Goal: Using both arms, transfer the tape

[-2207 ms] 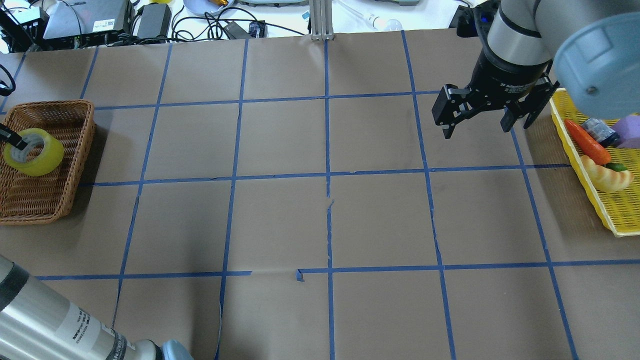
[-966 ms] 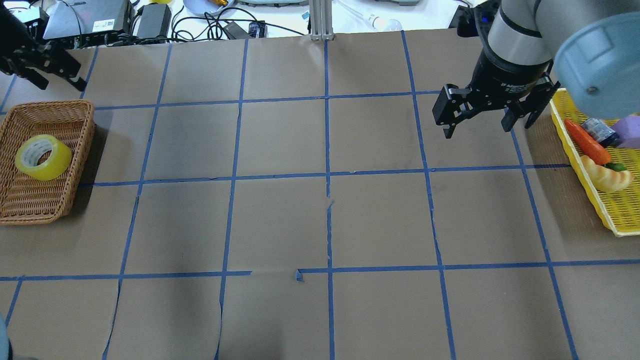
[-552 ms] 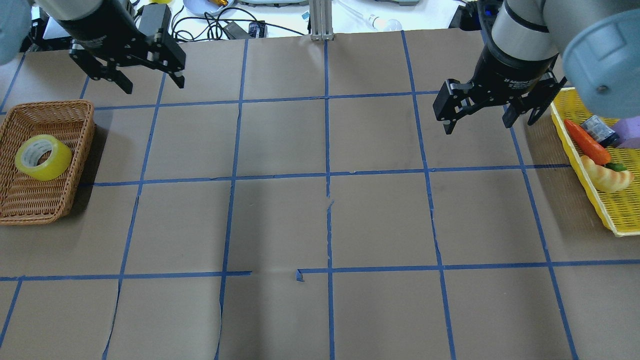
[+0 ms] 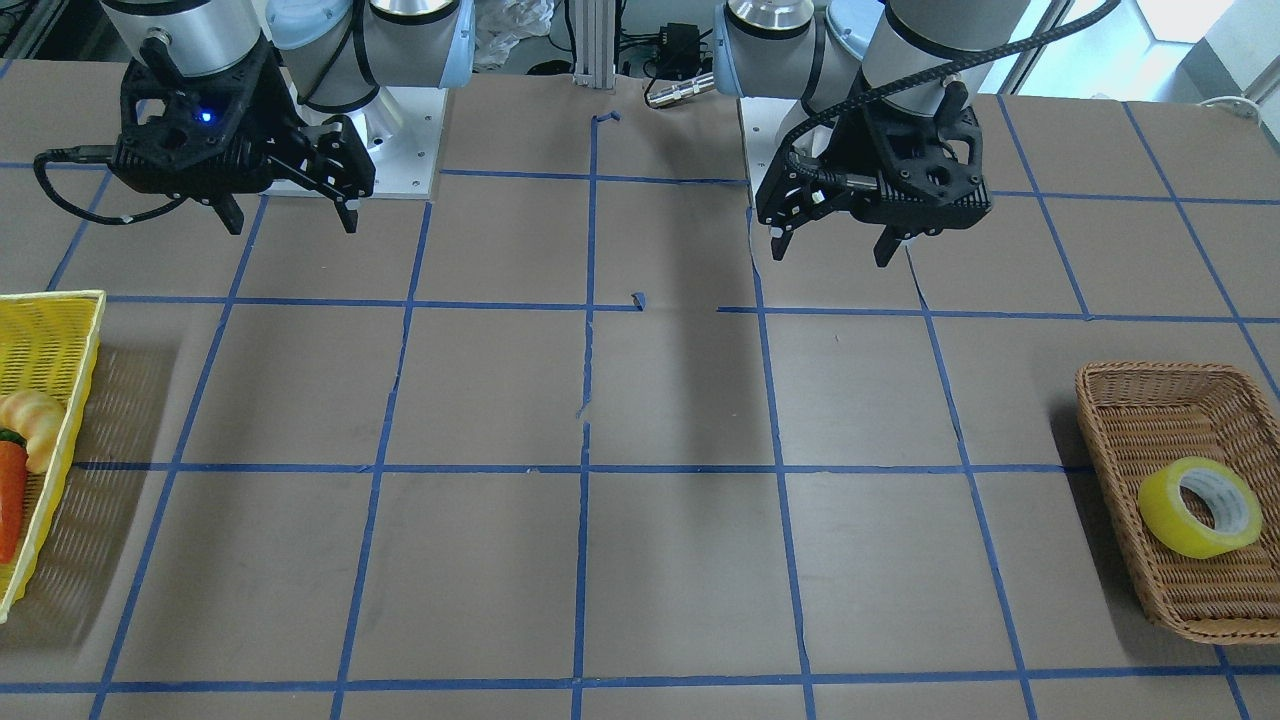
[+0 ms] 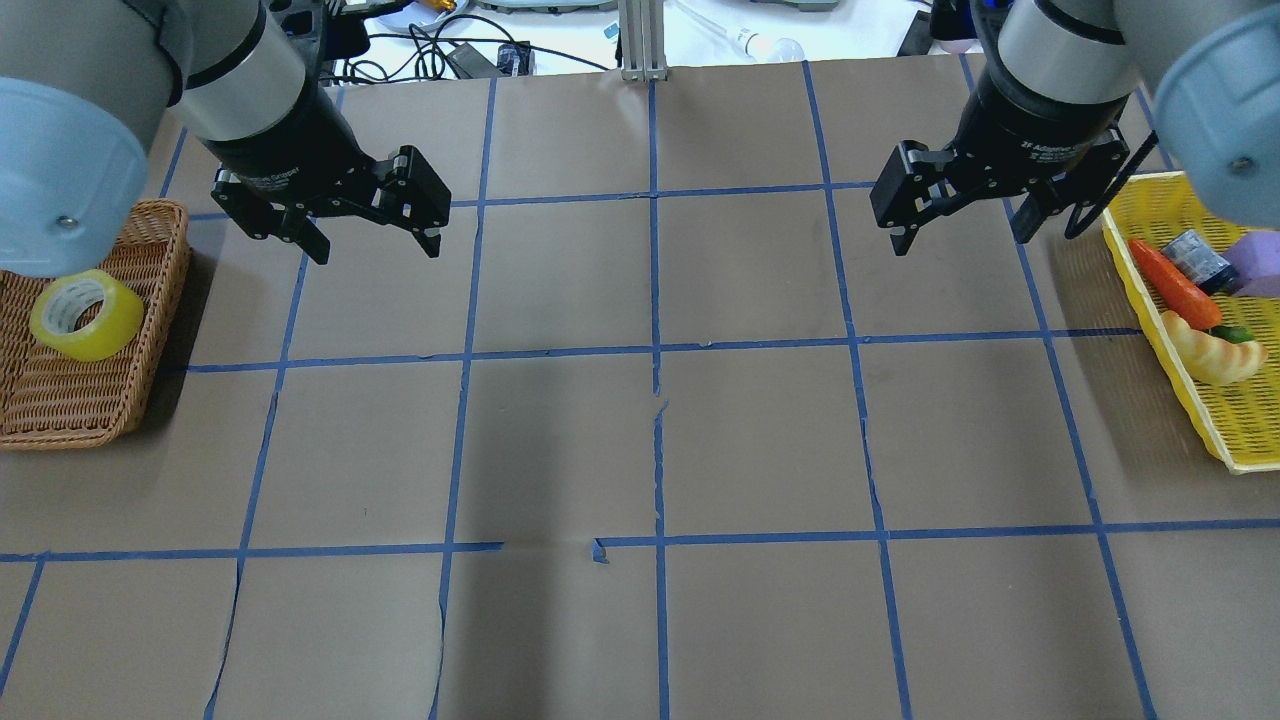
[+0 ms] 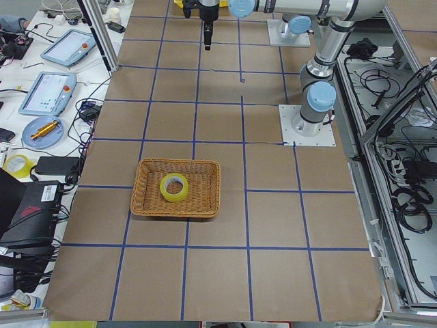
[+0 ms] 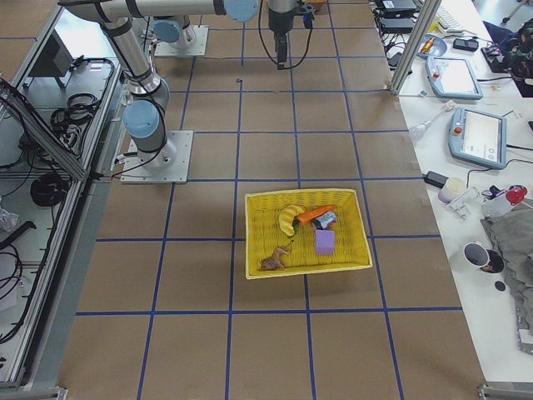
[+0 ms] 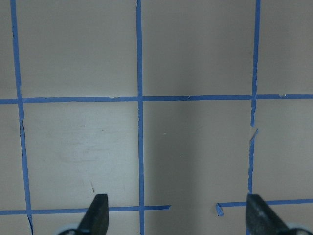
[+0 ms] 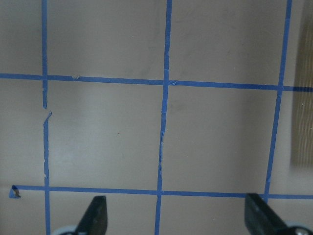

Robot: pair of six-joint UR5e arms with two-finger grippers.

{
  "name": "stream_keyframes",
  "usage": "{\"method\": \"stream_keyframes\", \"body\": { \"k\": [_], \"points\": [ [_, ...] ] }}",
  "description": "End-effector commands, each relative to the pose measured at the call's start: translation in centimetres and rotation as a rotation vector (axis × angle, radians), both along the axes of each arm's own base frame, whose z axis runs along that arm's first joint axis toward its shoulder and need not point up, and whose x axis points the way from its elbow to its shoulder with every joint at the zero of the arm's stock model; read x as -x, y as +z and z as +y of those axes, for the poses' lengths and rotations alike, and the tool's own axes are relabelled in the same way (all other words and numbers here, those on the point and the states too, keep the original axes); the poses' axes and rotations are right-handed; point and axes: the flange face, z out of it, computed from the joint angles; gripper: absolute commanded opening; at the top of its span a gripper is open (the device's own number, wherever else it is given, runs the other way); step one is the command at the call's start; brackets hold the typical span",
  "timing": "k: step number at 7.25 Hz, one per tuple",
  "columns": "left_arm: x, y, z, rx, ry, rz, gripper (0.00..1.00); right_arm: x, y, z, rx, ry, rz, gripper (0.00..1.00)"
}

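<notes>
My left hand (image 5: pixel 377 250) hangs above the bench (image 5: pixel 760 440) with its fingers (image 8: pixel 99 215) spread wide and nothing between them. My left wrist view shows only brown paper and blue grid lines (image 8: pixel 140 147) under it. My right hand (image 5: pixel 958 243) hangs at about the same depth on the other side, also spread apart and carrying nothing. From across the bench, both hands (image 4: pixel 830 255) (image 4: pixel 292 228) point straight down and clear the surface.

The tape (image 5: pixel 85 315) is in neither hand. It lies in the wicker basket (image 5: pixel 60 410) at my left end of the bench, tilted slightly, with its white core facing up. The roll sits near the middle of the basket (image 6: pixel 205 164), as the view from that end shows (image 6: pixel 174 187). My left hand is high above the open bench, well away from the basket and well apart from the roll.

At my right end is a yellow tray (image 5: pixel 1250 420) holding a carrot (image 5: pixel 1175 285), a bread roll (image 5: pixel 1215 355) and a purple block (image 5: pixel 1258 258). My right hand is high above the open bench, well away from that tray, and touches nothing.
</notes>
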Motion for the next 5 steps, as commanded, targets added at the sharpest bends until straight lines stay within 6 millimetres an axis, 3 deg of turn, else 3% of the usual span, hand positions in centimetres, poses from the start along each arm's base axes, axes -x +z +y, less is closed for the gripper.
{"method": "stream_keyframes", "body": {
  "k": [1,5],
  "points": [
    [-0.9,0.9,-0.4,0.047,0.014,-0.053,1.00,0.1,-0.3,0.1,-0.008,0.000,0.007,1.00],
    [-1.2,2.0,-0.6,0.070,0.021,-0.049,1.00,0.2,-0.6,-0.1,-0.017,0.000,0.018,1.00]
  ]
}}
